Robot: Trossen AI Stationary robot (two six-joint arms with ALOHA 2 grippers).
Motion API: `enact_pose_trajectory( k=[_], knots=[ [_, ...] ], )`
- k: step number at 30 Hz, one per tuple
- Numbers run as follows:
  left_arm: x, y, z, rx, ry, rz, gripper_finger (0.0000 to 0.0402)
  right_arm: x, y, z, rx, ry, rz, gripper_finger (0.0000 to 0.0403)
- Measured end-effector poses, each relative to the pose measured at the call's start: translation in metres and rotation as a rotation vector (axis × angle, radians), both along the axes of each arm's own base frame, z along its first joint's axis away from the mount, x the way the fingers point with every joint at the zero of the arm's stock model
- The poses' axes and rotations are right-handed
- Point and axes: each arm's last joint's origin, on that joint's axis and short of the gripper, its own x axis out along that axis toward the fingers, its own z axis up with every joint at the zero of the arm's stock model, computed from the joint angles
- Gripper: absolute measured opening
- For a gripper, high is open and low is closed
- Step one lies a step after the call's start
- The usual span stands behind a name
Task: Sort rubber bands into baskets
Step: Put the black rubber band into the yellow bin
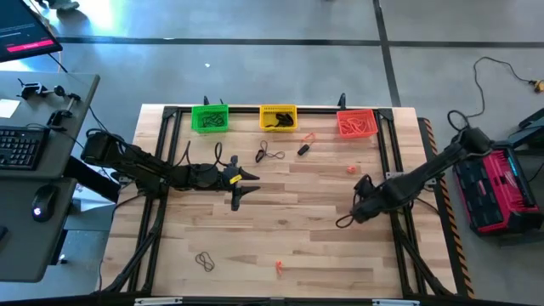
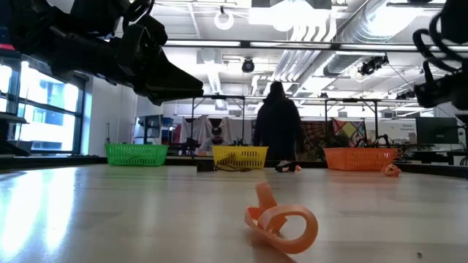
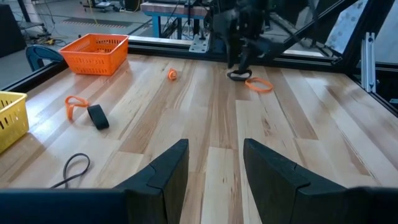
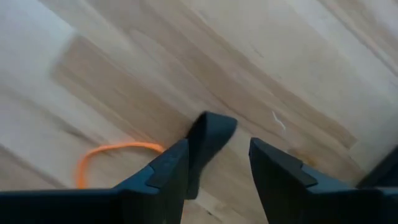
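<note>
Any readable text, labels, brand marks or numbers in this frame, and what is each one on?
None can be read.
Monitor at the desk: red band with pale marks, too small to read.
Keyboard: key legends too small.
Red case right of the table: no legible marking.
Green basket, yellow basket, orange basket: no labels visible.

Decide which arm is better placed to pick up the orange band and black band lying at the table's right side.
The right one, probably. Its gripper, jaws open, hangs just above the orange band and black band. The left gripper points at them from across the table.
</note>
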Motion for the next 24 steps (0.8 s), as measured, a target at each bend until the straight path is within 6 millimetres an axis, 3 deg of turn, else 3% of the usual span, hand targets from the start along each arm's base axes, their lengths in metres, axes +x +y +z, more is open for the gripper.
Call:
enact_pose_trajectory(
  k=[5,9,13,18,24],
  knots=[
    [0.000,0.000,0.000,0.000,0.000,0.000,0.0147,0.006,0.004,-0.014,-0.013,0.084,0.008,0.0132],
    [0.000,0.000,0.000,0.000,-0.001,0.000,0.0147,0.013,0.008,-0.015,-0.018,0.082,0.041,0.0075],
    [0.000,0.000,0.000,0.000,-0.001,0.000,0.0147,0.025,0.012,0.001,-0.064,0.007,0.101,0.0011],
    [0.000,0.000,0.001,0.014,-0.005,-0.010,0.0147,0.046,0.012,0.027,-0.135,-0.100,0.165,0.0012],
    [0.001,0.000,0.005,0.073,-0.048,-0.092,0.0129,0.074,-0.012,0.049,-0.289,-0.223,0.187,0.0002]
  ],
)
